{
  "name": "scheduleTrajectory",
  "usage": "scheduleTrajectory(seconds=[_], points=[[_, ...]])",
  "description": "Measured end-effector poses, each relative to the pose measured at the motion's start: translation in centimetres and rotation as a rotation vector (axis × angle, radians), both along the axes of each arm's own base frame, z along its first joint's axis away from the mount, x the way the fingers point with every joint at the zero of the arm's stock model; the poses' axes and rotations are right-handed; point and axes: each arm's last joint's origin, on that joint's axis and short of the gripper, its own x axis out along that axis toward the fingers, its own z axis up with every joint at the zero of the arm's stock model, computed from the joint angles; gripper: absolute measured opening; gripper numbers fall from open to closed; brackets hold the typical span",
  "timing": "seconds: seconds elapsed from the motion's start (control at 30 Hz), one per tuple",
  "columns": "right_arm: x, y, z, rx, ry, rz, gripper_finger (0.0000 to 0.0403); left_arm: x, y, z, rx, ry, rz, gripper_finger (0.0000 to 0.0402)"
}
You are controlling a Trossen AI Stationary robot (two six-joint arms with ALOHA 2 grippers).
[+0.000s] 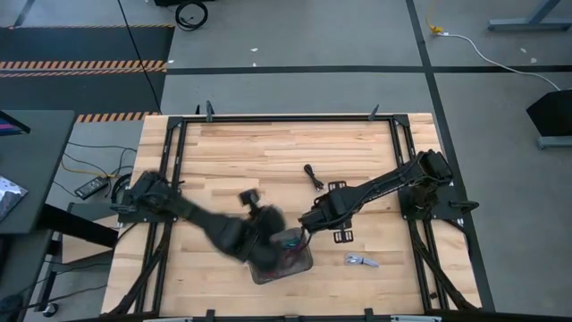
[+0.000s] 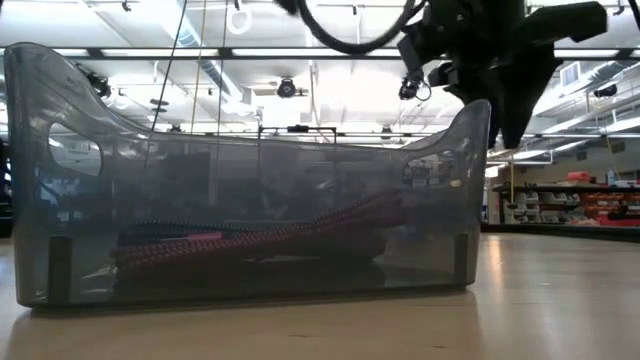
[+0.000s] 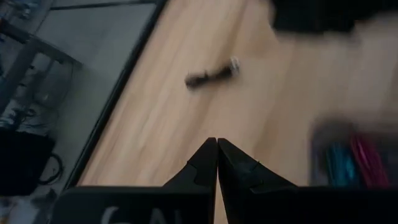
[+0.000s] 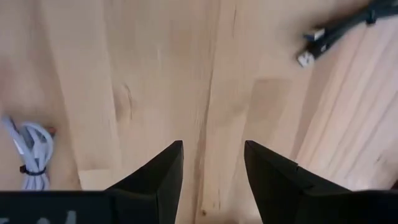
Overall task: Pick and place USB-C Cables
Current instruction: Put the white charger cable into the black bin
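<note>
The grey tray sits near the table's near edge. It holds a dark red coil and a teal one. A black cable lies on the wood beyond the tray and also shows in the left wrist view as the black cable. A silver-grey cable lies right of the tray, seen again as the silver-grey cable. I cannot make out a purple-blue one. My left gripper is shut and empty above the tray's far-left part. My right gripper is open and empty over bare wood by the tray's far-right corner.
Dark frame rails run along the table's left and right sides. A small black bracket is part of my right arm's wrist. Bare wood spreads across the far half of the table. In the low view, dark arm parts hang above the tray's right end.
</note>
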Motion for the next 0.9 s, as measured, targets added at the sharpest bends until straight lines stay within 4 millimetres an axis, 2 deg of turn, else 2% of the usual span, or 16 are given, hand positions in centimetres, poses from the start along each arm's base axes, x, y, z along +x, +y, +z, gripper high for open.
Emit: scheduleTrajectory(seconds=[0.13, 0.3, 0.37, 0.47, 0.57, 0.63, 0.7, 0.8, 0.9], points=[[-0.4, 0.9, 0.0, 0.021, 0.017, -0.015, 0.0177, -2.9, -2.8, -1.7, 0.061, 0.022, -0.006, 0.0018], [-0.8, 3.1, -0.1, 0.088, -0.003, 0.051, 0.0176, -5.6, -7.1, -4.0, 0.204, -0.09, -0.14, 0.0018], [-1.1, 4.3, -0.1, 0.112, -0.017, 0.074, 0.0176, -6.3, -8.7, -4.3, 0.217, -0.104, -0.211, 0.0015], [-1.6, 6.2, -0.2, 0.138, -0.055, 0.04, 0.0176, -6.0, -10.4, -3.3, 0.168, -0.137, -0.304, 0.0008], [-2.2, 7.7, -0.2, 0.137, -0.083, -0.014, 0.0174, -4.4, -12.0, -1.7, -0.055, -0.193, -0.437, 0.0005], [-2.8, 8.6, -0.2, 0.13, -0.089, -0.046, 0.0174, -3.1, -13.3, -0.6, -0.245, -0.253, -0.603, 0.0006], [-3.3, 9.4, -0.2, 0.119, -0.101, -0.067, 0.0174, -2.4, -14.4, 0.6, -0.363, -0.308, -0.834, 0.0012], [-4.1, 10.6, -0.2, 0.094, -0.123, -0.073, 0.0174, -2.4, -15.8, 2.1, -0.337, -0.405, -1.134, 0.0021], [-4.9, 11.6, -0.1, 0.058, -0.152, -0.065, 0.0174, -2.8, -16.7, 2.4, -0.26, -0.452, -1.215, 0.0025]])
